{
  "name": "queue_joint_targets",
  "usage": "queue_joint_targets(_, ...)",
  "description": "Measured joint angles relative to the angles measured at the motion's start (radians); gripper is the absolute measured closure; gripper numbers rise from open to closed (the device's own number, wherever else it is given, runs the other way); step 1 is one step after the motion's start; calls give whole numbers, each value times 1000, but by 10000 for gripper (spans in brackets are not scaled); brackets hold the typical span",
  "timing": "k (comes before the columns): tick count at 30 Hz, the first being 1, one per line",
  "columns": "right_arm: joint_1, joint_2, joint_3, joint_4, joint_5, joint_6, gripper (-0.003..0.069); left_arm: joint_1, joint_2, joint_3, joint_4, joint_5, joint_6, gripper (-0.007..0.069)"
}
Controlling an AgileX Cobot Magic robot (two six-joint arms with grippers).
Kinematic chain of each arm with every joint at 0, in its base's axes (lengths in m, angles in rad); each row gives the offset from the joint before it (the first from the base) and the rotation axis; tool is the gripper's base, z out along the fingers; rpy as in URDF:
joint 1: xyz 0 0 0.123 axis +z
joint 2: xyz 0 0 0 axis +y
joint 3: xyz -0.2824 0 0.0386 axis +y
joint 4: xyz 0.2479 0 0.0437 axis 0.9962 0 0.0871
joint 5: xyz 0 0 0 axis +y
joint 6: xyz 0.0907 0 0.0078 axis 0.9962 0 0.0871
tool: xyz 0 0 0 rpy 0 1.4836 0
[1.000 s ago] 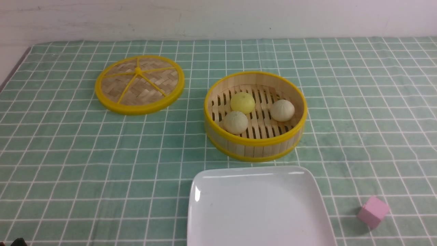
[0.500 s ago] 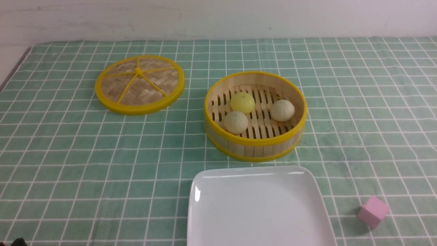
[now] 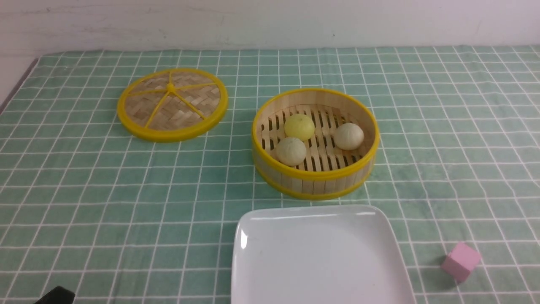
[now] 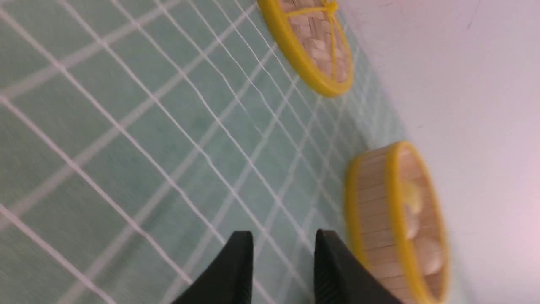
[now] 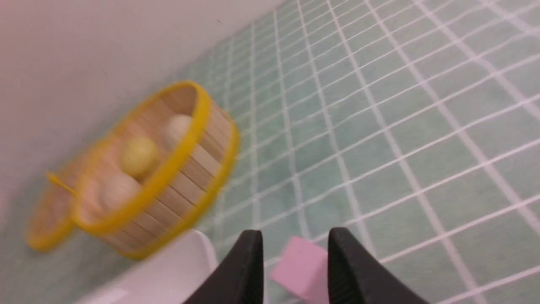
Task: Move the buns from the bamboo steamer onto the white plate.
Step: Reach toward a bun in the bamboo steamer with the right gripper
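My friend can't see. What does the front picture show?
Three buns, two pale and one yellow, sit in an open bamboo steamer on a green checked cloth, with an empty white plate just in front. The steamer's lid lies further back on the left, and a pink cube sits right of the plate.

No writing to read in any view.
The bamboo steamer (image 3: 315,185), its lid (image 3: 172,105), the white plate (image 3: 316,261), the pink cube (image 3: 460,261) and the checked cloth (image 3: 84,190) bear no letters, numbers, brands or signs.
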Motion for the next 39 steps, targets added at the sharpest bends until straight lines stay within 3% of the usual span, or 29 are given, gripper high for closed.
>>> queue_joint_targets(4,0,0,0,91,-20,88,419,0,0,1,-73,-10,-58,384)
queue_joint_targets(13,0,0,-6,120,-36,104,445,0,0,-6,-70,-23,-38,384)
queue_joint_targets(16,0,0,-84,94,1,51,563,0,0,-111,-67,8,75,414)
queue_joint_targets(19,0,39,-207,28,28,-38,664,0,29,-236,-48,63,177,512)
queue_joint_targets(23,0,191,-371,-65,174,-110,666,0,154,-358,1,209,272,610)
queue_joint_targets(27,0,404,-501,-136,463,-151,661,0,309,-431,45,389,343,623)
queue_joint_targets(30,0,635,-597,-115,675,-250,659,0,492,-483,66,526,431,623)
queue_joint_targets(32,0,693,-616,-65,698,-321,658,0,545,-492,67,549,464,623)
queue_joint_targets(37,0,958,-692,344,760,-807,657,0,721,-505,38,561,606,623)
queue_joint_targets(39,1,1014,-715,425,781,-885,657,0,761,-506,19,560,634,623)
